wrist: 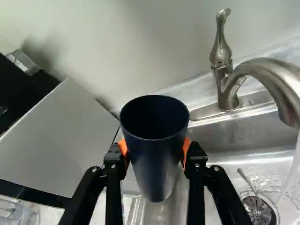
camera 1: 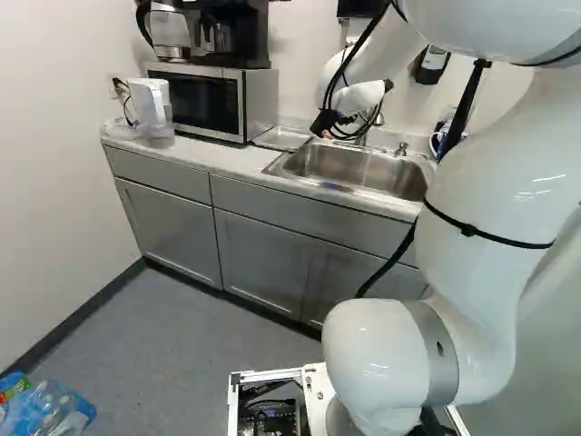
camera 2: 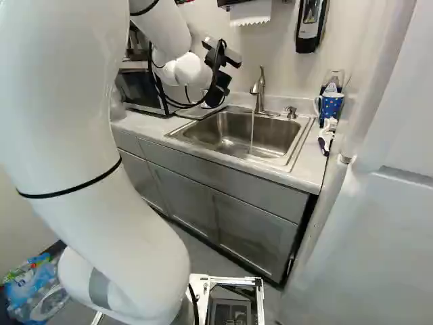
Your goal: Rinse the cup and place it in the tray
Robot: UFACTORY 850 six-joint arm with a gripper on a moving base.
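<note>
The gripper (camera 2: 218, 87) hangs over the back left of the sink in the right base view; its fingertips are hard to make out there. In the wrist view the gripper (wrist: 155, 152) has its orange pads against both sides of a dark blue cup (wrist: 157, 154), shut on it. The cup's mouth faces the camera and its inside looks dark. Its base is over the sink's edge, apart from the running water. A shallow metal tray (camera 1: 283, 138) lies on the counter between microwave and sink.
Water runs from the faucet (wrist: 272, 79) into the sink (camera 2: 237, 135), clear of the cup. A microwave (camera 1: 213, 100) stands left of the tray, with a pitcher (camera 1: 151, 104) beyond it. A patterned mug (camera 2: 330, 106) and a brush (camera 2: 327, 135) are right of the sink.
</note>
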